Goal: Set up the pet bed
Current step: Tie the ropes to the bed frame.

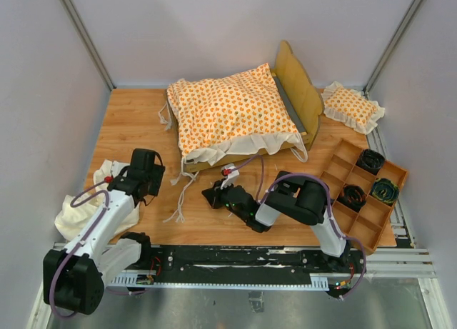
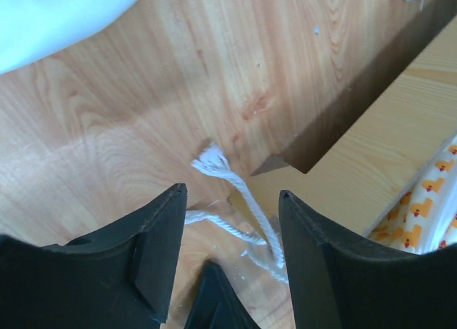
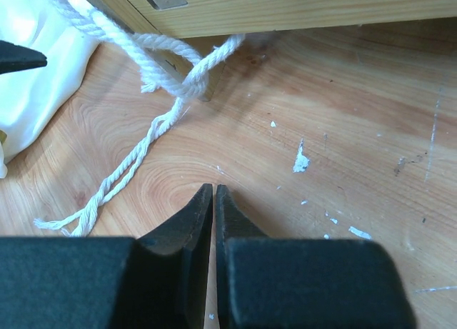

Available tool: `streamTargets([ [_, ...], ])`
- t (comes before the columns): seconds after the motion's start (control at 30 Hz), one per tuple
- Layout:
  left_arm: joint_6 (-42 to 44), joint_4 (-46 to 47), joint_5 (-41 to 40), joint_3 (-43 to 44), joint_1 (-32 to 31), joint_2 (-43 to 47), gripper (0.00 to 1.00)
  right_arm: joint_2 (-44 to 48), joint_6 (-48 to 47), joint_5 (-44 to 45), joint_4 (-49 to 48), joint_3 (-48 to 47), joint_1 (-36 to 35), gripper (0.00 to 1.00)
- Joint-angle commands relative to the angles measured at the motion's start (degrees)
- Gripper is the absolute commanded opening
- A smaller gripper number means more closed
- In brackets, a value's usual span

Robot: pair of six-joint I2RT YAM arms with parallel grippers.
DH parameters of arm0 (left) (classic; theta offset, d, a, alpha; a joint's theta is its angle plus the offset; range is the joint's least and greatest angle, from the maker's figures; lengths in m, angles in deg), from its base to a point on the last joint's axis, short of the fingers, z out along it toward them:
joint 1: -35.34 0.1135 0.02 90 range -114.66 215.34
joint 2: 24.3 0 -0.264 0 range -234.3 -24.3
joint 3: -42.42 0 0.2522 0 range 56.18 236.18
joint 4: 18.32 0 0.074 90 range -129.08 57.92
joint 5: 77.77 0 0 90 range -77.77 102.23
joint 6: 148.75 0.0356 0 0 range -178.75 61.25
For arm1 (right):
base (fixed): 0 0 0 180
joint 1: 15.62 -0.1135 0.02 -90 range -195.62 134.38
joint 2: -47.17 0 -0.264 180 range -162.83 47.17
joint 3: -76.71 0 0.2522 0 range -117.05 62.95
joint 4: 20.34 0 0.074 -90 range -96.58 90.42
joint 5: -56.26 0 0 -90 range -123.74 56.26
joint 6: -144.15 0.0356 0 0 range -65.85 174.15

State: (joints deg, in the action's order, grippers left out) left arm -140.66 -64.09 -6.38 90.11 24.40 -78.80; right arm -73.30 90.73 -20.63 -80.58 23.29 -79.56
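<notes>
I am holding my left claw (image 2: 232,197) spread just beside the near left corner of the small light-wood bed frame with the scalloped headboard (image 1: 296,86), with nothing between its fingers. My right claw (image 3: 214,190) is pressed together on nothing, hovering low in front of the frame's near rail.

The large orange-patterned cushion with the cream ruffle (image 1: 232,111) is lying on the frame, covering its base, and its ruffle is spilling over the near edge. That part looks done to me.

The white twisted tie strings (image 1: 182,193) are trailing loose on the table in front of that left corner, one looped near the frame's foot. I am judging that fastening them to the frame is what is left.
</notes>
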Motion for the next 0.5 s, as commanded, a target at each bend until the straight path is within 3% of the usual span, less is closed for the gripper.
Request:
streamTargets([
  [0.0,-5.10,-4.09,-3.55,0.62,0.40,1.25,0.60,-0.57,0.27,1.83,-2.03,1.31,0.26,0.06],
  [0.23,-10.35,4.16,4.54,-3.66,0.41,2.22,0.60,-0.76,-0.30,2.10,-3.28,2.69,0.29,0.05],
  [0.47,-15.38,12.55,14.08,-5.65,0.45,-3.98,0.60,-0.54,-1.02,3.22,-4.76,4.43,0.31,0.05],
])
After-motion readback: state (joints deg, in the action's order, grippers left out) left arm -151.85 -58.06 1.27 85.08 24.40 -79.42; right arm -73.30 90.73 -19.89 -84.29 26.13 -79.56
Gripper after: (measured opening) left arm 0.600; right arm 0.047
